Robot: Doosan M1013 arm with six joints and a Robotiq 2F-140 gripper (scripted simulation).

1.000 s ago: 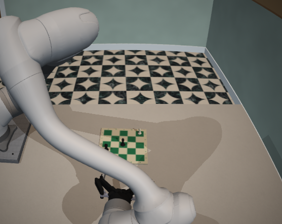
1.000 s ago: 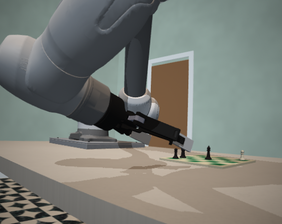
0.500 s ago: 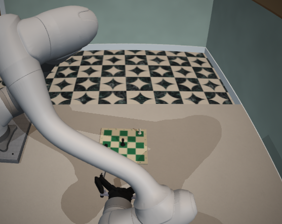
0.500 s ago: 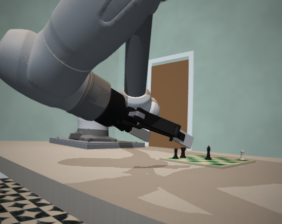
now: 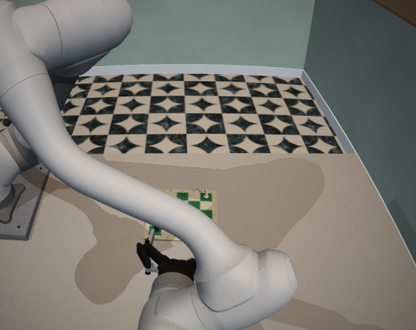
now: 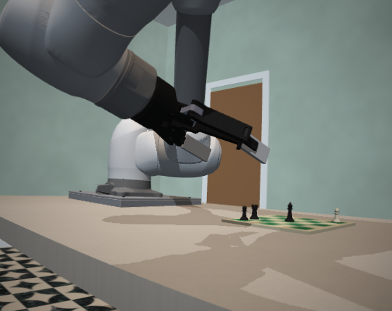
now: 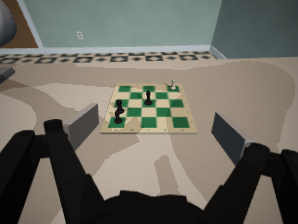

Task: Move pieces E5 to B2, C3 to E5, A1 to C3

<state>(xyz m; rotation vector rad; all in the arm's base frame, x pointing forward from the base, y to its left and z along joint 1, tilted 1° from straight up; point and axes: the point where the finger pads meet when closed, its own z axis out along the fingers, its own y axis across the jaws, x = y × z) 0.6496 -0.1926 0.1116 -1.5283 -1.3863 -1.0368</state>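
Observation:
The small green-and-cream board [image 7: 180, 122] [image 6: 305, 228] [image 5: 208, 214] lies on the table. A white pawn [image 7: 172, 84] [image 6: 336, 215] [image 5: 205, 193] stands on its far right corner square. A tall black piece [image 7: 148, 97] [image 6: 289, 212] stands on the centre square. A black rook [image 7: 119, 104] [image 6: 254, 212] and a black pawn [image 7: 118, 118] [image 6: 244, 213] stand close together near the board's near-left corner. All are upright. My gripper [image 7: 155, 118] [image 6: 231, 152] [image 5: 146, 257] is open and empty. It hangs above the table, short of the board's near edge and tilted toward it. In the top view the arm hides most of the board.
The arm's base plate [image 5: 14, 220] [image 6: 129, 200] is bolted to the table at the far left. The table's edge [image 6: 77, 260] drops to a patterned floor [image 5: 205, 112]. A brown door [image 6: 242, 141] and green walls stand behind.

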